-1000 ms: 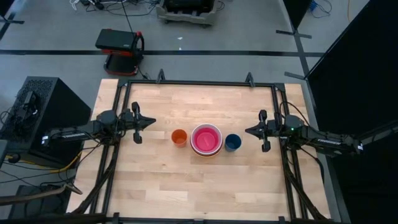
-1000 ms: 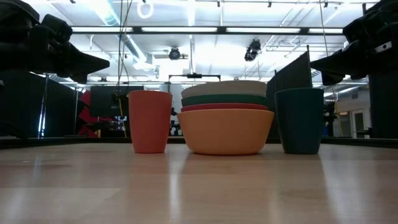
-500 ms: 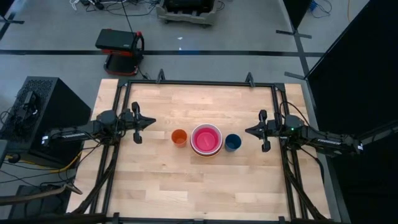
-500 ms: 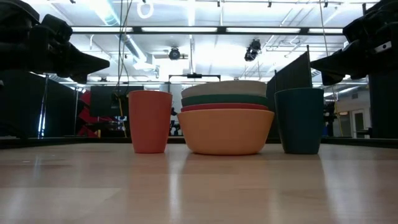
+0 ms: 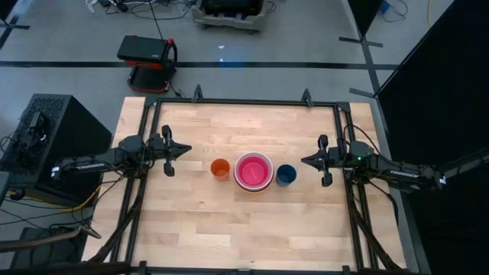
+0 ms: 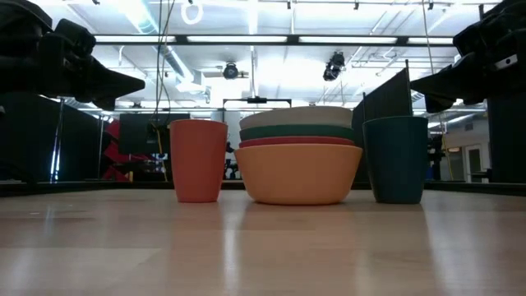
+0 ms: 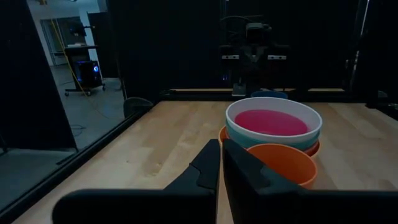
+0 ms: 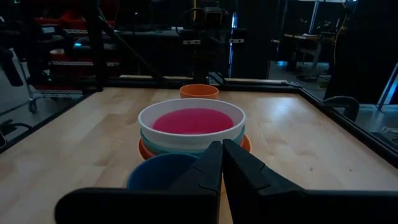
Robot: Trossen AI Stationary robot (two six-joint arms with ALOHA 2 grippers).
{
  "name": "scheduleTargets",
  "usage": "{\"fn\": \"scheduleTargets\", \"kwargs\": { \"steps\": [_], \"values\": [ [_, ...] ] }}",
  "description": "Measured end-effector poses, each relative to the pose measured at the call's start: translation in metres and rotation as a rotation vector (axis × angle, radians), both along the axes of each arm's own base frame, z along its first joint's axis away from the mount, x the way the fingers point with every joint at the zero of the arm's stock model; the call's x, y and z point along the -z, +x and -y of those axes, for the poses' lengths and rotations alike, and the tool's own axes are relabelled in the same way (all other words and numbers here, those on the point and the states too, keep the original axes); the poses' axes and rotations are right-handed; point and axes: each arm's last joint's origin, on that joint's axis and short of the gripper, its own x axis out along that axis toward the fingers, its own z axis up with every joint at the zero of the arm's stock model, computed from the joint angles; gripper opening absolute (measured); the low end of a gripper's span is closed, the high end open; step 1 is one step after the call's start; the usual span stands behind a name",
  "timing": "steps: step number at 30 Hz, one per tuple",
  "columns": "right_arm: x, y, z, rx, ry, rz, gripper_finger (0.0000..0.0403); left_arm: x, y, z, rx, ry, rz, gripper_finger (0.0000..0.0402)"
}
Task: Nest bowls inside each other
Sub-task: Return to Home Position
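The bowls [image 5: 254, 170] stand nested in one stack at the table's middle, the light orange one [image 6: 298, 173] at the bottom on the wood, then red-orange, teal and white [image 7: 273, 118], with the magenta-pink one [image 8: 193, 120] inside the white. My left gripper [image 5: 187, 149] hovers shut at the table's left edge, pointing level at the stack. My right gripper [image 5: 304, 160] hovers shut at the right edge, also level and facing the stack. Neither touches anything.
A small orange cup [image 5: 220, 169] stands just left of the stack and a small dark blue cup [image 5: 286, 175] just right of it. A black frame [image 5: 248, 102] runs along the table's far, left and right edges. Bare wood lies toward the near and far sides.
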Motion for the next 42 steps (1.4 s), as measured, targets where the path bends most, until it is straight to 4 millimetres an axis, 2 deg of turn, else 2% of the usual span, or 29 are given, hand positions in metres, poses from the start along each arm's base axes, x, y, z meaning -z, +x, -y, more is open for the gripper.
{"fn": "scheduleTargets", "kwargs": {
  "steps": [42],
  "values": [
    [0.0, 0.0, 0.0, 0.0, 0.0, 0.0, 0.0, 0.0, 0.0, 0.0, 0.0, 0.0, 0.0, 0.0006]
  ]
}}
